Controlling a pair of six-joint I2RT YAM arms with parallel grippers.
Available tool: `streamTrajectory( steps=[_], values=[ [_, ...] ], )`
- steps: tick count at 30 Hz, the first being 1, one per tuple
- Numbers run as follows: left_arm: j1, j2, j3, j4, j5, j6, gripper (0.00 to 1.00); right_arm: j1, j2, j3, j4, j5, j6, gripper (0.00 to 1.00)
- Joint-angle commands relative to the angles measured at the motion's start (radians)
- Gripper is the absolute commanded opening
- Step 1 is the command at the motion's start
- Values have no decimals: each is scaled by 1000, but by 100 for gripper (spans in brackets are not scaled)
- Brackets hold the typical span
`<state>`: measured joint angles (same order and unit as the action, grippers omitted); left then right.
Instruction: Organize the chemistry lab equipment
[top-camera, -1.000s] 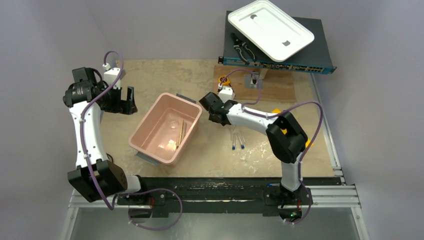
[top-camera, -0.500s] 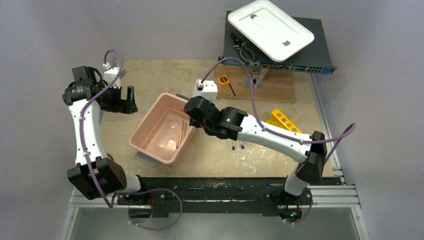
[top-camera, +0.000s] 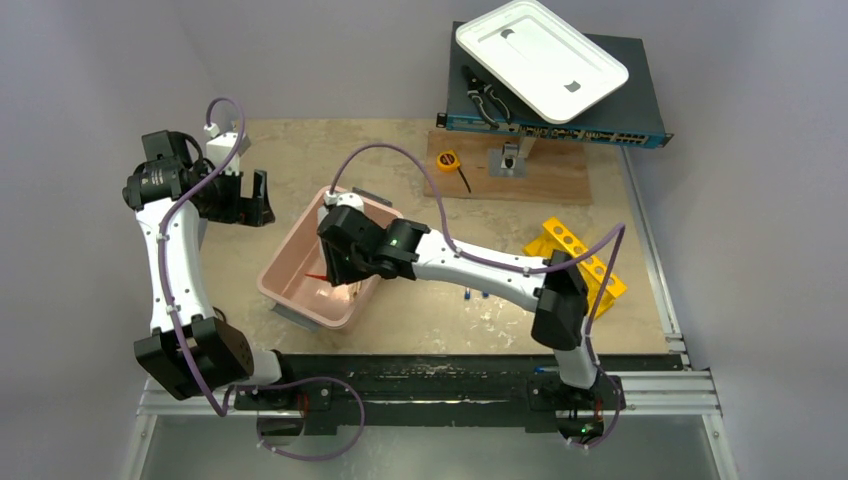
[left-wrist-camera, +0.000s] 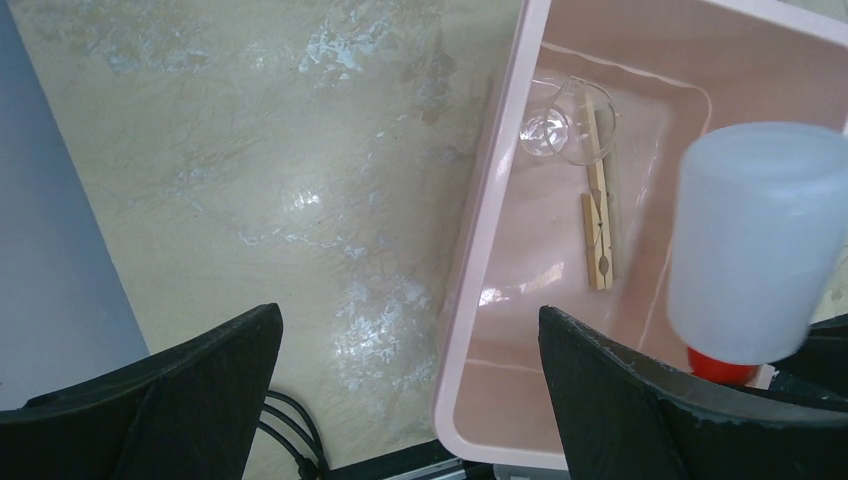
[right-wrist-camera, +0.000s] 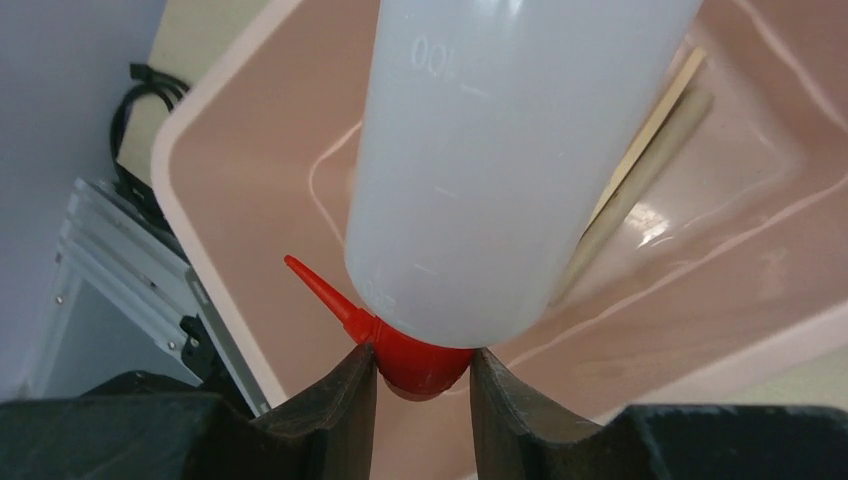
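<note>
My right gripper (right-wrist-camera: 422, 380) is shut on the red cap of the translucent-white squeeze bottle (right-wrist-camera: 500, 170), holding it above the inside of the pink bin (right-wrist-camera: 205, 250). From above, that gripper (top-camera: 340, 265) hangs over the bin (top-camera: 291, 240) with the red nozzle poking left. Slim wooden sticks (left-wrist-camera: 598, 230) and a clear glass piece (left-wrist-camera: 560, 125) lie on the bin floor. Two thin clear tubes with blue tips (top-camera: 475, 294) peek out beside the right forearm. The yellow holed rack (top-camera: 578, 255) sits at the right. My left gripper (top-camera: 250, 200) stands open left of the bin, nothing between its fingers.
A small yellow tape measure (top-camera: 449, 160) lies on a wooden board (top-camera: 545, 175) at the back. Black-handled pliers (top-camera: 487, 100) and a white tray (top-camera: 540, 58) rest on a dark box (top-camera: 620, 120) behind it. The right forearm spans the table's middle.
The right arm has swung left from the table's middle to over the pink bin, carrying the squeeze bottle. The left arm has stayed put.
</note>
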<state>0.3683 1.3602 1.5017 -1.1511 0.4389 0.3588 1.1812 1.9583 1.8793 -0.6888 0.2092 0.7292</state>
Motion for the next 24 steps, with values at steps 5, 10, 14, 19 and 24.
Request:
streamTrajectory(
  steps=[5,10,14,19,24],
  values=[
    [9,-27,28,-9,9,7,100,5,59,112,3,-146,-36,43],
    [9,-27,26,-9,9,6,100,4,91,175,-43,-164,-59,61],
    [9,-26,28,-6,3,9,100,-15,45,174,-47,-124,-72,63],
    [9,-20,23,-6,6,8,100,-77,-95,93,-50,-17,-85,59],
    [9,-19,11,1,3,9,100,-233,-277,-169,-9,72,-73,57]
  ],
)
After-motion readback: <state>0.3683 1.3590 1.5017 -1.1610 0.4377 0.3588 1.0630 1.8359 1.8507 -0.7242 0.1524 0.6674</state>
